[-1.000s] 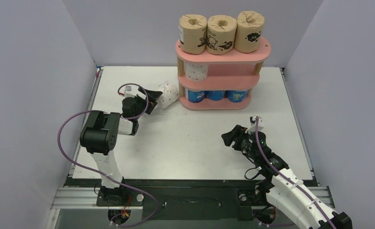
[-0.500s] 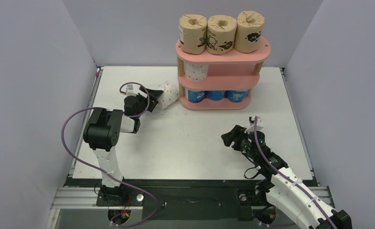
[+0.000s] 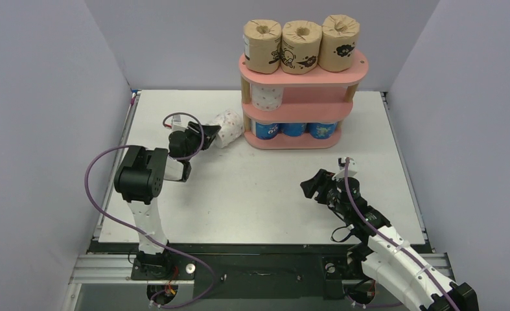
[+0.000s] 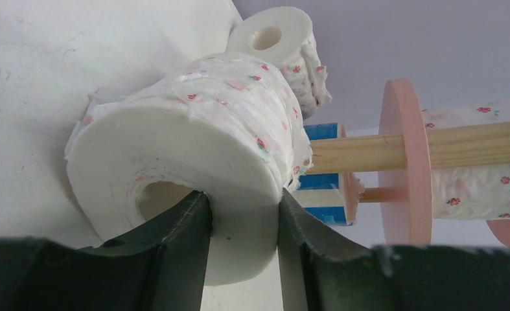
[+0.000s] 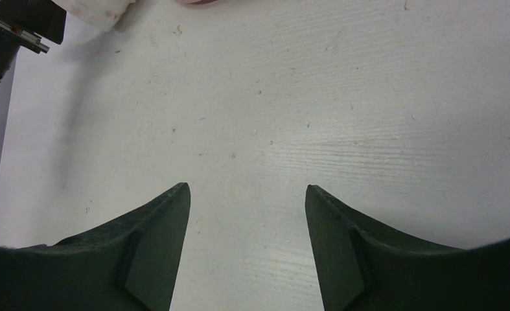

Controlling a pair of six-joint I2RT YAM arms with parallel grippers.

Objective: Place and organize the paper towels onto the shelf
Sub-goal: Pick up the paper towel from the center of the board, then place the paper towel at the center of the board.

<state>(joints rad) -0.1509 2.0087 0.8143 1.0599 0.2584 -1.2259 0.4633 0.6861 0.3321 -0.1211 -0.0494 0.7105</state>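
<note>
Right tool (image 5: 247,194): spread, empty, well in front of the shelf (image 3: 304,69).
Left tool (image 4: 242,207): pinching the wall of a pink-dotted roll (image 4: 194,123) on the desk (image 3: 271,175) just left of the shelf, one finger in its core, seemingly to lift.
Middle tier (image 3: 304,109): one dotted roll (image 3: 266,97), space beside.

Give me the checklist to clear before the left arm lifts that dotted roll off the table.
1. Grip: left end effector pinches the dotted roll by its wall, one finger in the core: ok.
2. Neighbour: second dotted roll lies just behind it, contact unclear: cannot tell.
3. Space: middle tier holds a single dotted roll at its left end, the rest free: ok.
4. Other tiers: three brown rolls on top, three blue rolls below, both full: ok.
5. Right end effector open, empty, over the table: ok.
</note>
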